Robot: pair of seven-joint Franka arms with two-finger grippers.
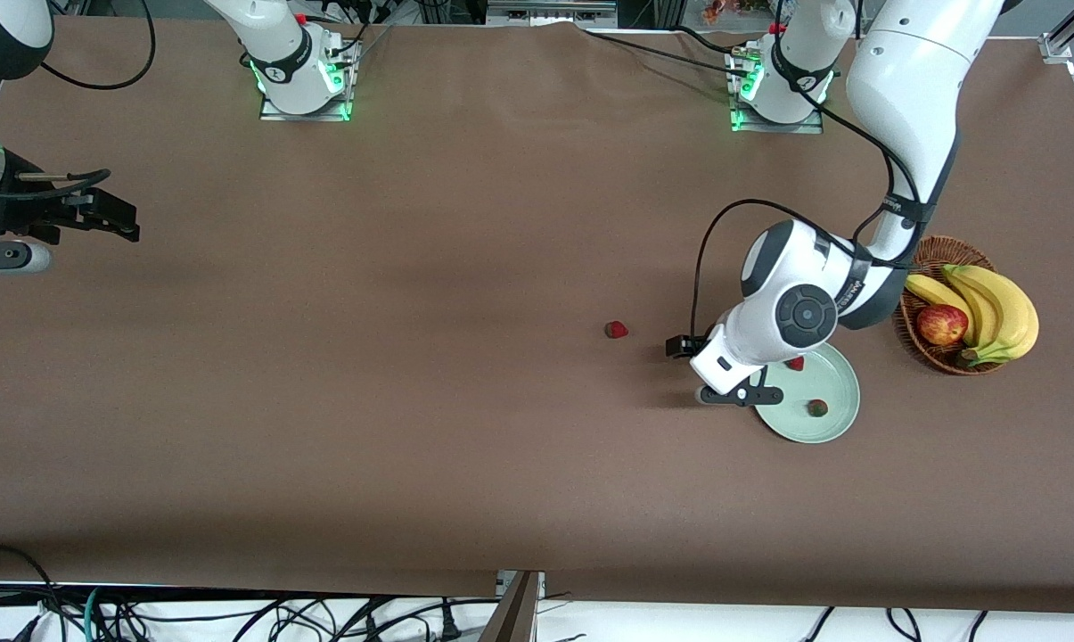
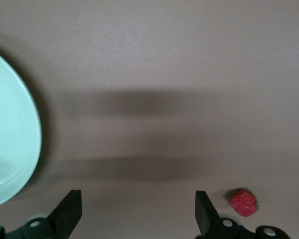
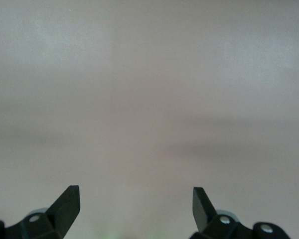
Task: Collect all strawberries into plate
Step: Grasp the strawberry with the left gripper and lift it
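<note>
I'm working in a robotics lab: two arm bases bolted along the top of the frame glow green, the surface wears plain brown paper, and loose cables tangle along the bottom edge.

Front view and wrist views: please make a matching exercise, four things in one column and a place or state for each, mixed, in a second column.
Things:
1. plate
2. lone strawberry
3. apple
4. left claw

Places or states:
a. in the wicker basket, beside the bananas
b. open and empty, beside the plate's rim
c. holds two strawberries
d. on the bare table

Pairs: 1-c, 2-d, 3-a, 4-b
</note>
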